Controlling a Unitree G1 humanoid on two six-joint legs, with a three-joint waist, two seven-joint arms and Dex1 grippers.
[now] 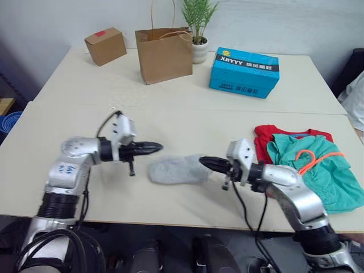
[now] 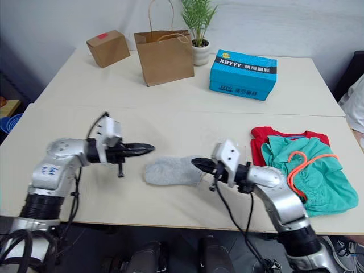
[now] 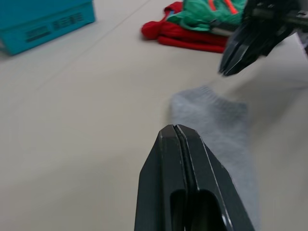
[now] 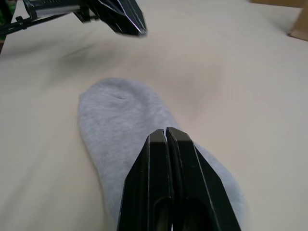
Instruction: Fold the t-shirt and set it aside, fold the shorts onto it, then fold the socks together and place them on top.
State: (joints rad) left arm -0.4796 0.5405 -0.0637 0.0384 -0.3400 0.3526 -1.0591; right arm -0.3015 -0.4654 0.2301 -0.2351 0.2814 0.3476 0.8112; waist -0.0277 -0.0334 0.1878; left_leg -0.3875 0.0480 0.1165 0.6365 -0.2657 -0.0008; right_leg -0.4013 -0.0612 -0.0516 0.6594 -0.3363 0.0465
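Note:
The socks (image 1: 176,169) lie flat as one light grey shape in the middle of the near table, also seen in the right wrist view as socks (image 4: 115,120). My left gripper (image 1: 159,147) hovers just left of the toe end, fingers shut and empty. My right gripper (image 1: 203,161) is shut over the socks' right end, with nothing between its fingers (image 4: 165,139). At the right, the red t-shirt (image 1: 263,138) lies folded, with the teal-green shorts (image 1: 321,173) and their orange drawstring on top.
On the far table stand a small brown box (image 1: 105,45), a paper bag (image 1: 164,54), a potted plant (image 1: 199,31) and a blue carton (image 1: 244,71). A seam (image 1: 187,107) joins the two tables. The near table edge runs close below both arms.

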